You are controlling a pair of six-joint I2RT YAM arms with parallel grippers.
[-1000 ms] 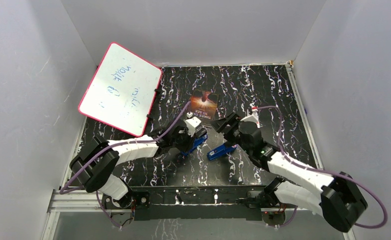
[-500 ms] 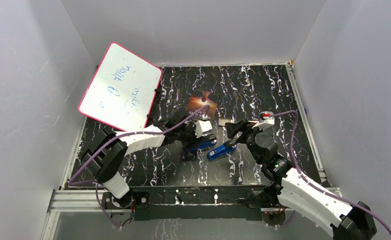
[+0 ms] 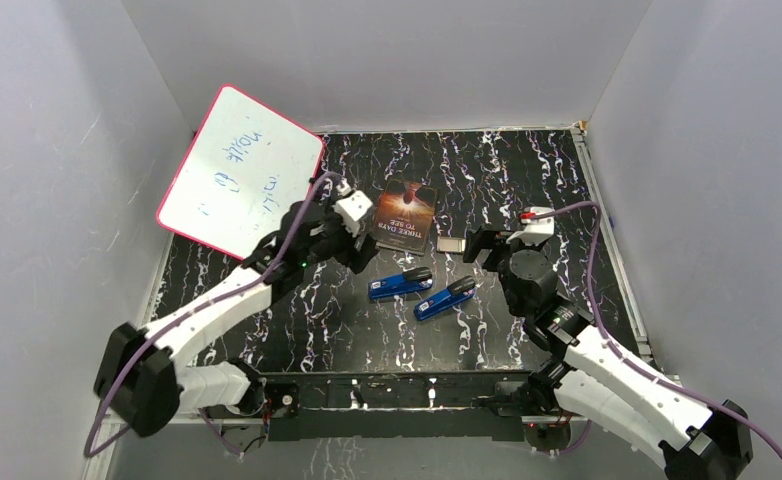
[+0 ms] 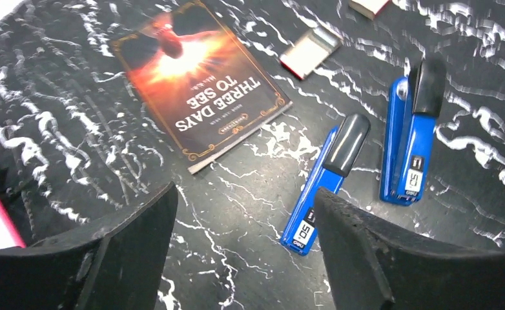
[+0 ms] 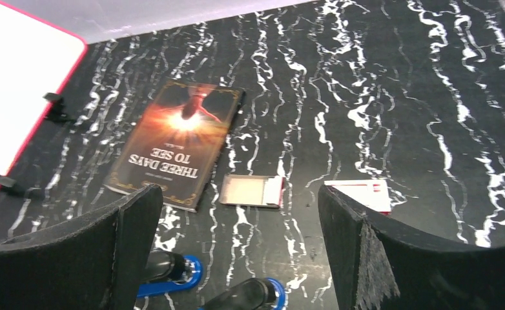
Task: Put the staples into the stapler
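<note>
**Both grippers open near two staplers**

The left gripper (image 4: 245, 200) and right gripper (image 5: 240, 197) have their jaws parted and hold nothing. A blue stapler (image 3: 399, 286) lies just beside a second blue stapler (image 3: 445, 299) on the marbled table (image 3: 527, 170). The staples are too small to make out.

Left-hand stapler (image 3: 399, 286) and right-hand stapler (image 3: 445, 300) are lying side by side mid-table, with a narrow lane running between them. Book (image 3: 406, 215) is lying flat just behind them, and an open box tray (image 3: 451, 245) is sitting beside it. Whiteboard (image 3: 239, 178) is leaning over the far-left corner, shading that approach. Bare table (image 3: 567, 180) is stretching far right and along the near edge.
</note>
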